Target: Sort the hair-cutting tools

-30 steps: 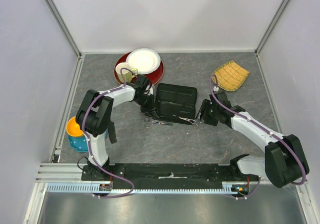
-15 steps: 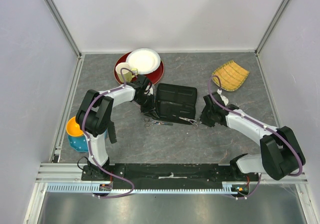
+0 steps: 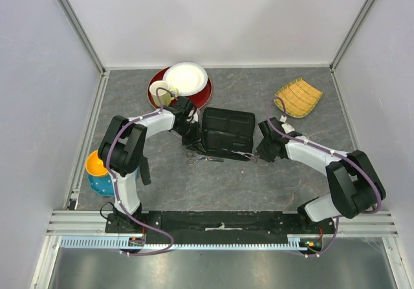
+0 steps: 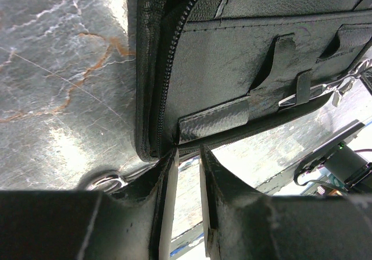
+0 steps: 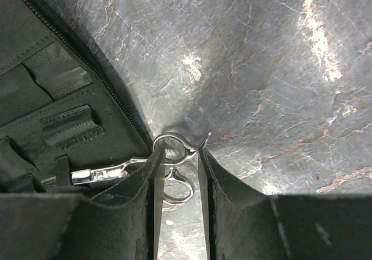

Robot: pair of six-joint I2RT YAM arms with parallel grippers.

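An open black case (image 3: 226, 127) lies mid-table. One pair of silver scissors (image 3: 242, 154) rests with its blades on the case's near edge and its rings on the table. My right gripper (image 3: 257, 154) is shut on the upper ring of these scissors (image 5: 174, 136), one finger on each side. My left gripper (image 3: 191, 141) is part open at the case's near left corner (image 4: 168, 138), which is raised off the table. A second pair of scissors (image 3: 196, 158) lies just in front of that corner; its ring (image 4: 107, 183) shows beside my left fingers. No comb is clearly visible.
A red plate (image 3: 200, 98) with a white plate (image 3: 186, 78) and a mug (image 3: 160, 92) stands at the back left. A yellow woven tray (image 3: 299, 97) lies at the back right. An orange bowl on a blue cup (image 3: 97, 171) sits at the left edge.
My right gripper's jaws have closed in on the scissors' ring, and the right arm's elbow has swung inward. The left arm and the case have not moved.
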